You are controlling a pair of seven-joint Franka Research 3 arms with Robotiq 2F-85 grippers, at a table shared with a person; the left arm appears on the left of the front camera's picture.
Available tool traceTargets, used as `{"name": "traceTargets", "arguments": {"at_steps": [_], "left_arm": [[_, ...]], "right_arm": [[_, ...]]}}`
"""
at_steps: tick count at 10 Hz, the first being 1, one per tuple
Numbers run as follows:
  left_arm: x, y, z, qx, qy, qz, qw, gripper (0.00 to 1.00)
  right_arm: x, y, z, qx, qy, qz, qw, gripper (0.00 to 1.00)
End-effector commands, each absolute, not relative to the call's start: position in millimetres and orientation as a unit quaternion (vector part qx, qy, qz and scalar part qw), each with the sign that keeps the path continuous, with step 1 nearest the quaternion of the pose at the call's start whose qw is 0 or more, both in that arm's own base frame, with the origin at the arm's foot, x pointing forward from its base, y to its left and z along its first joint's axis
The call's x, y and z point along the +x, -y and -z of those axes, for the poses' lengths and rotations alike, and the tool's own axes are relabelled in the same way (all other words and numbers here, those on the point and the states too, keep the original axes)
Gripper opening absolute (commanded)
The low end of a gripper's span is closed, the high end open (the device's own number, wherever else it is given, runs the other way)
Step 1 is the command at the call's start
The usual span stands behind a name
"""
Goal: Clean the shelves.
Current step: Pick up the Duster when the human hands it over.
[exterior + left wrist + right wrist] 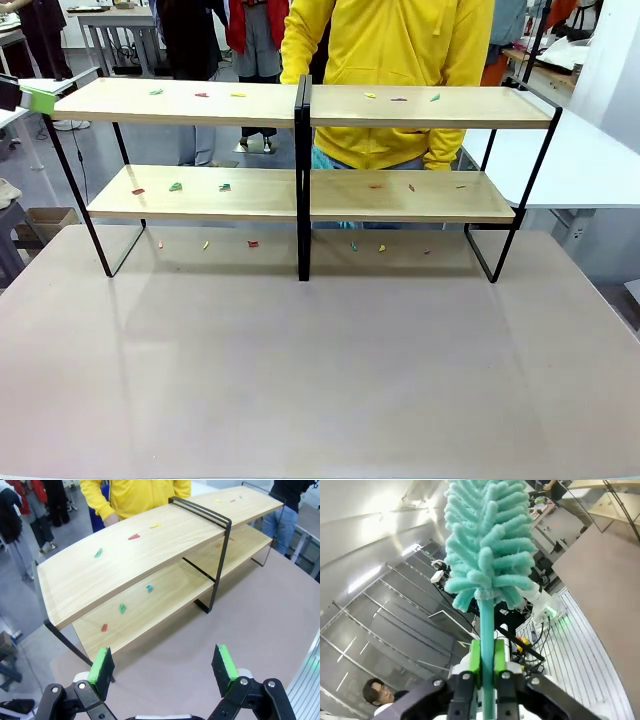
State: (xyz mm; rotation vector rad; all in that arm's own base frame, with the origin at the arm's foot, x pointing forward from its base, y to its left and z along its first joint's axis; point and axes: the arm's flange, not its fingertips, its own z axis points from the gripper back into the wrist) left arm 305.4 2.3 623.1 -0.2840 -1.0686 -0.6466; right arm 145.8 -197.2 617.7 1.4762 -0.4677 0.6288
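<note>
The shelves [120,101] stand across the far half of the table, four light wood boards, two on each of two black frames side by side. Small coloured scraps [201,95] lie on all four boards and on the tabletop beneath. My left gripper [164,672] hovers open off the shelves' [90,580] left end, with nothing between its green pads [102,666]. One of those pads shows at the edge of the front view [40,99]. My right gripper [487,652] is shut on the thin teal handle of a fluffy teal duster [487,540], held away from the shelves [620,502].
A person in a yellow top [385,45] stands right behind the shelves. The grey-brown tabletop [320,370] in front of the shelves is open. A white table [585,160] stands at the right, and other people stand farther back.
</note>
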Motion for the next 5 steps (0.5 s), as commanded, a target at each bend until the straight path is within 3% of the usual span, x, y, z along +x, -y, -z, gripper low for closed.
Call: {"name": "traceTargets", "arguments": {"at_steps": [1,5], "left_arm": [[304.0,-1.7,-623.2,-0.131,0.494,0.298,0.806,1.0],[304.0,-1.7,-623.2,-0.131,0.494,0.298,0.806,1.0]], "right_arm": [[137.0,201.5,-624.3,0.653,0.208,-0.279,0.672,0.12],[137.0,201.5,-624.3,0.653,0.208,-0.279,0.672,0.12]]}}
